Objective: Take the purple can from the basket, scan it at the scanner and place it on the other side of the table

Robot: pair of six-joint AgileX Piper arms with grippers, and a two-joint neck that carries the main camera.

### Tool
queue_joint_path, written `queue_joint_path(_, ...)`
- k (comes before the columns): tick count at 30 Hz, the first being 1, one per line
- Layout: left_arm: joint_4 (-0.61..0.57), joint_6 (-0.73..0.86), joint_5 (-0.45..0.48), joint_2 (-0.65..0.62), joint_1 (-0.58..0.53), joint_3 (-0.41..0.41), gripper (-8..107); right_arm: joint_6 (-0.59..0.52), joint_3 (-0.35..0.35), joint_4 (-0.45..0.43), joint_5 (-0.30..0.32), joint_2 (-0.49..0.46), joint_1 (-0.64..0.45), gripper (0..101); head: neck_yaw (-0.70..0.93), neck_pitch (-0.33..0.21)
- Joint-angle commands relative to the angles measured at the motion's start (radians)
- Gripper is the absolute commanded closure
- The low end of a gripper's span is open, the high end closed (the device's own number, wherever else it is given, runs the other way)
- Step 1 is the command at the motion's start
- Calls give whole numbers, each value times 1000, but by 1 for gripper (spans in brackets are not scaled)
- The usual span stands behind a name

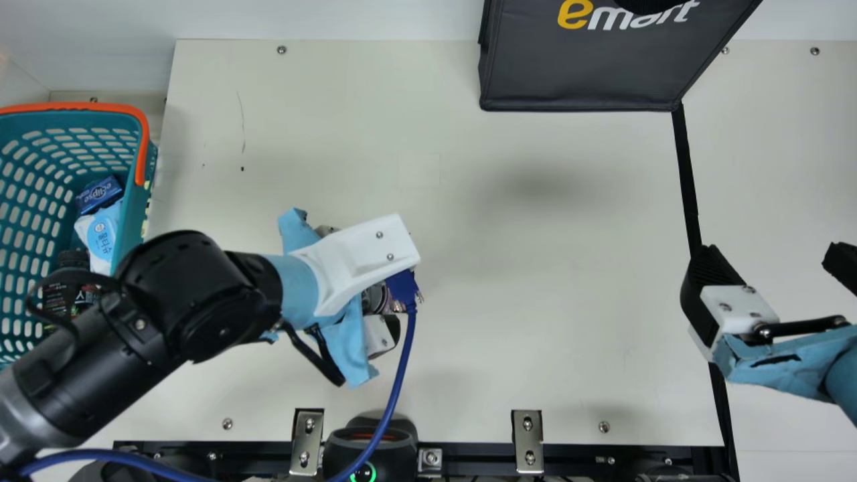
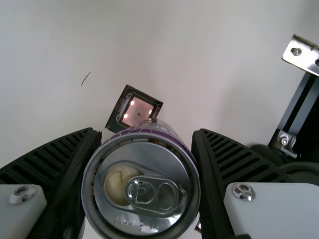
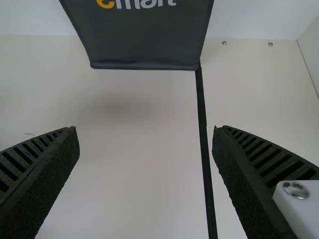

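At frame left, a teal perforated plastic basket (image 1: 137, 204) holds a blue box (image 1: 99, 194), pale packet (image 1: 100, 239) and dark bottle (image 1: 57, 296). The left gripper (image 1: 381, 335) grasps the silver-lidded purple can (image 2: 142, 221); the right gripper (image 1: 771, 262) gapes.

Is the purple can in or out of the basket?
Out: in the left wrist view, the left gripper holds the can over the table, clear of the basket.
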Motion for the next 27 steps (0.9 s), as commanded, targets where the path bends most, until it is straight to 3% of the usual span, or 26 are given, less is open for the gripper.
queue_joint_path(1, -34, 123, 5, -2, 16, -2, 107, 0, 0, 0, 0, 0, 0, 6, 0, -29)
queue_joint_path(12, -140, 357, 13, 16, 85, 13, 107, 0, 0, 0, 0, 0, 0, 6, 0, -29)
queue_joint_path(27, -206, 440, -76, 78, 112, 69, 107, 0, 0, 0, 0, 0, 0, 6, 0, -29)
